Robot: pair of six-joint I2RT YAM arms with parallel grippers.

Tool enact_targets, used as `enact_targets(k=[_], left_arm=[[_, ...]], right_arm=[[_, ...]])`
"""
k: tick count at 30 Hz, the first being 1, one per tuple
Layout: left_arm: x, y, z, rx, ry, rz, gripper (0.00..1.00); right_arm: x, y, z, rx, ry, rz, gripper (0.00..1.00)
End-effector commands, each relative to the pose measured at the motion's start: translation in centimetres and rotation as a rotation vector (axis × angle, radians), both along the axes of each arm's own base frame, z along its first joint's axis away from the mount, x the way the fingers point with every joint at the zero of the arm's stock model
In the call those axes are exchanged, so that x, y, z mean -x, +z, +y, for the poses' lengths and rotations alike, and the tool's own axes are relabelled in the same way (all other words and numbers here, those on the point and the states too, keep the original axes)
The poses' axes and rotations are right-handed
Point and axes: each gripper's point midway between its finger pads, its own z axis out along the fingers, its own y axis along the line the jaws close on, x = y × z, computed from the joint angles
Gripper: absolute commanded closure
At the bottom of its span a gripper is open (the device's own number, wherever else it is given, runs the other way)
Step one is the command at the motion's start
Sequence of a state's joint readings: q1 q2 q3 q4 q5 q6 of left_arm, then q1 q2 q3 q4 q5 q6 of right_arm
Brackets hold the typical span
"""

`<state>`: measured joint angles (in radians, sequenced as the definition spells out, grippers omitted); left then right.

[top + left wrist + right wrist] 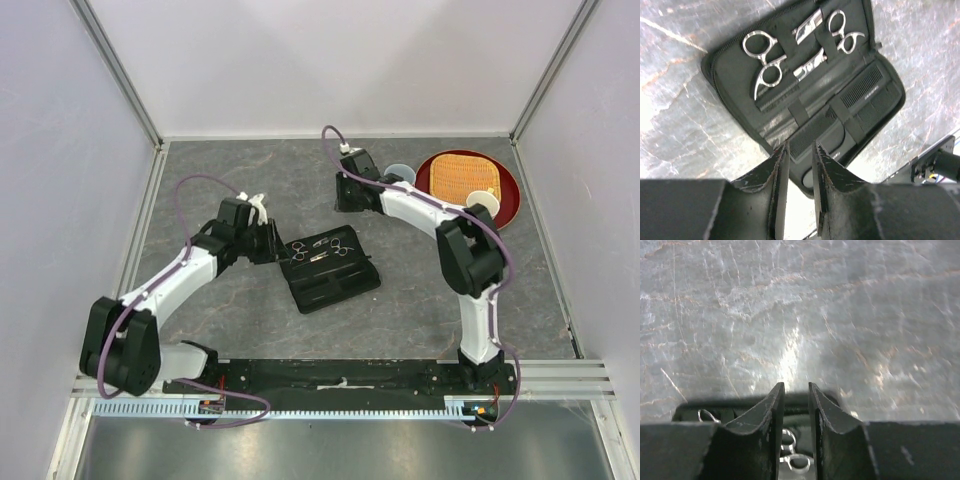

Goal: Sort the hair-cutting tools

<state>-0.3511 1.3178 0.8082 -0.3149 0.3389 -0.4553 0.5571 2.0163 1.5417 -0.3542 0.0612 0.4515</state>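
While flat black zip-around folding case [345, 285] lies open on grey marbled tabletop [430, 310] between arms, two small silver metal scissors [765, 62] sit strapped in far half, slim black plastic combs [866, 91] tucked under bands in near half. Left gripper [800, 147] by case's left edge, fingers slightly apart, empty. Right gripper [796, 386] at far edge, fingers likewise parted, gripping nothing.

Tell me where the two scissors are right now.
Top view: both scissors are strapped in the far half of the open black case at mid-table, between the left gripper and right gripper, with the combs in its near half.
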Motion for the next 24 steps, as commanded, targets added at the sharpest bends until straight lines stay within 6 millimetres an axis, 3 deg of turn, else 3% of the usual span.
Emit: enact_targets(k=[1, 6, 10, 12, 14, 15, 17, 18, 19, 21, 24], left_arm=[[2.0, 1.9, -1.0, 0.092, -0.076, -0.057, 0.69], [4.0, 2.5, -0.5, 0.095, -0.104, -0.076, 0.69], [5.6, 3.2, -0.9, 0.136, -0.171, -0.090, 0.69], [7.6, 3.8, -2.1, 0.197, -0.274, -0.072, 0.69], [9.2, 4.0, -2.8, 0.223, -0.334, -0.045, 0.69], [10.4, 3.8, -3.4, 0.228, -0.379, -0.032, 0.69], [11.3, 3.4, -4.0, 0.224, -0.407, -0.010, 0.69], [12.1, 3.2, -4.6, 0.221, -0.423, 0.011, 0.69], [12.3, 3.1, -4.8, 0.218, -0.427, 0.021, 0.69], [12.6, 2.5, -5.2, 0.202, -0.423, 0.042, 0.69], [12.4, 1.6, -5.0, 0.173, -0.374, 0.060, 0.70]], right_arm=[[-2.2, -1.7, 3.2, -0.061, 0.074, 0.000, 0.69], [-1.7, -4.8, 3.4, -0.042, 0.091, 0.058, 0.74], [0.1, -6.7, 2.0, -0.002, 0.089, 0.111, 0.78], [1.0, -6.4, 1.3, 0.004, 0.080, 0.117, 0.78], [2.9, -7.6, -0.2, 0.035, 0.049, 0.160, 0.78], [3.3, -6.7, -0.5, 0.029, 0.041, 0.151, 0.79], [5.5, -7.7, -1.9, 0.044, 0.021, 0.202, 0.79], [5.8, -6.8, -2.5, 0.048, 0.003, 0.185, 0.79], [7.3, -7.7, -3.3, 0.061, -0.006, 0.217, 0.79], [8.5, -6.7, -3.8, 0.042, -0.020, 0.222, 0.80], [11.9, -7.0, -4.6, 0.015, -0.003, 0.278, 0.80]])
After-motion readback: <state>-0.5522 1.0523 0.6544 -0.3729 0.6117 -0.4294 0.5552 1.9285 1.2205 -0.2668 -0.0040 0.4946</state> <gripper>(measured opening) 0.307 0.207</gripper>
